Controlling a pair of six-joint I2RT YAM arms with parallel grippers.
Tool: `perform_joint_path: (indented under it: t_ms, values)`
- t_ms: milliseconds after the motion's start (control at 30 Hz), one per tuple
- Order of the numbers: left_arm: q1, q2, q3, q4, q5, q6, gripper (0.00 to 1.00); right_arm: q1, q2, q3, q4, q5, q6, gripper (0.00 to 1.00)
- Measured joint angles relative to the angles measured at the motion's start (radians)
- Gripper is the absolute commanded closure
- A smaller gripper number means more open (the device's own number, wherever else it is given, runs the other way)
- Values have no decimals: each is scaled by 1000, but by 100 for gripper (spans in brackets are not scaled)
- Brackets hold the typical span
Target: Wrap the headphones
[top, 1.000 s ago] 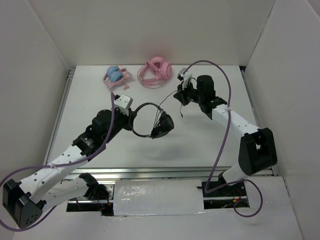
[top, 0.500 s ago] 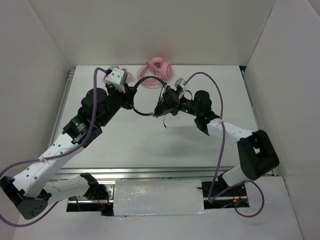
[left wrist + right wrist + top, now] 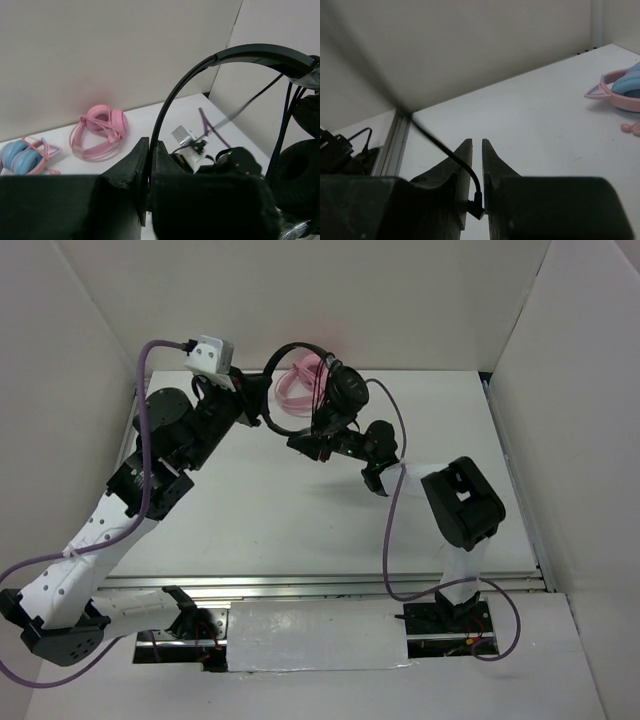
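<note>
Left gripper (image 3: pixel 151 145) was clamped on the headband (image 3: pixel 250 51), holding the black headphones (image 3: pixel 347 392) aloft over the table (image 3: pixel 300 530). Right gripper (image 3: pixel 476 145) stood barely parted, cable (image 3: pixel 442 146) lying between. Likely light and springy; limp cable best pinched near its end.

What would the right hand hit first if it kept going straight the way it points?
Nothing stands in its line: the right hand aims across the table toward the white wall, so table or wall comes first; depth is unclear. The pink-and-blue headphones lie off to the side.
</note>
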Motion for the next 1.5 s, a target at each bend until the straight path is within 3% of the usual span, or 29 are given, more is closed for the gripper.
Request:
perform_joint_path:
  t_ms: [100,300,467,600,800,1100,1267,1500]
  values:
    - [-1,-2,29,5,-9,0,100,5,69,52,42,-8,91,100]
    - [-2,6,31,-3,-134,-27,100,42,34,-66,92,25,141,100]
    - [-3,85,37,15,-353,-87,100,172,-155,-276,88,112,58,100]
    - [-2,211,50,37,-532,-143,100,323,-398,-341,-91,288,-69,100]
    - [2,304,-33,43,-625,-211,100,458,-671,-275,-594,648,-211,100]
    - [102,303,-286,95,-520,-320,100,486,-803,-61,-1223,1001,-307,100]
    - [159,298,-369,109,-389,-373,100,476,-801,-51,-1393,1074,-332,100]
    - [207,275,-400,113,-301,-410,100,472,-801,-53,-1439,1092,-364,100]
